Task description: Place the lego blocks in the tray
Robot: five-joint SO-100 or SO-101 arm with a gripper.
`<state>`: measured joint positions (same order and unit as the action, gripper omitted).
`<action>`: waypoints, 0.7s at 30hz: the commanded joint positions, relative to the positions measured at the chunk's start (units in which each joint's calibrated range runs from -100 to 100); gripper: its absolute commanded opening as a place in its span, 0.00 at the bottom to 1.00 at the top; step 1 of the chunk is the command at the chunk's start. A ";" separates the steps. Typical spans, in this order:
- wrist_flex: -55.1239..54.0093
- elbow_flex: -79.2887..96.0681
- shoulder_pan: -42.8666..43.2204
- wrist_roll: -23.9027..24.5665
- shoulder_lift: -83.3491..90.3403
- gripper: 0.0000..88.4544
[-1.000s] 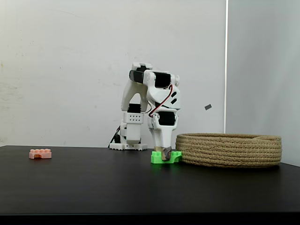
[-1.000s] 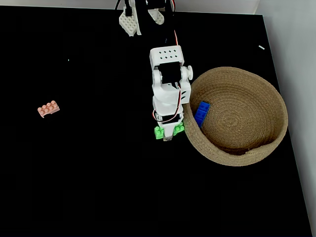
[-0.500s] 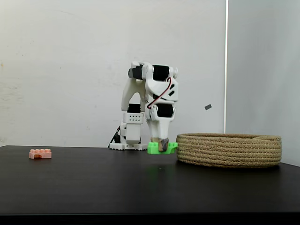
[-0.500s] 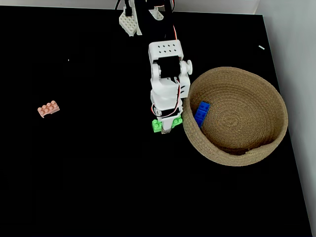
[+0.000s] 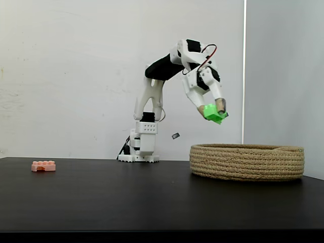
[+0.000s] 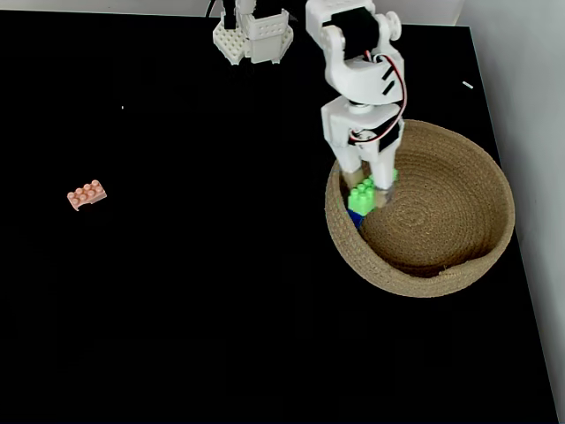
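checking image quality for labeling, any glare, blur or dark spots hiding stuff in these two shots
In the side-on fixed view the light is even and soft; the green brick in the gripper is sharp, the pink brick small but clear. In the top-down fixed view the black table shows almost no shadows or texture; the basket is well lit, and the blue brick is mostly hidden under the green one.

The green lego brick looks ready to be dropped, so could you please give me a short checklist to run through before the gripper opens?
1. Gripper holds the bright green studded brick: ok.
2. Brick is above the round woven rope basket, inside its rim in the top-down fixed view: ok.
3. Brick is clear above the rim in the side fixed view: ok.
4. Small blue brick lies beneath the drop point: not ok.
5. Salmon-pink brick is on the black table, awaiting pickup: ok.
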<state>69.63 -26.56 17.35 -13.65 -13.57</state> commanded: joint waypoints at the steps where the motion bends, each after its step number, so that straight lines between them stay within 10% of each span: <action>1: -2.62 -5.32 4.50 -1.07 0.76 0.00; 6: -5.28 -2.12 6.56 -1.86 -1.65 0.32; 21: -1.78 11.01 -1.43 -2.39 9.87 0.40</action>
<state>66.46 -17.63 20.77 -15.95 -15.10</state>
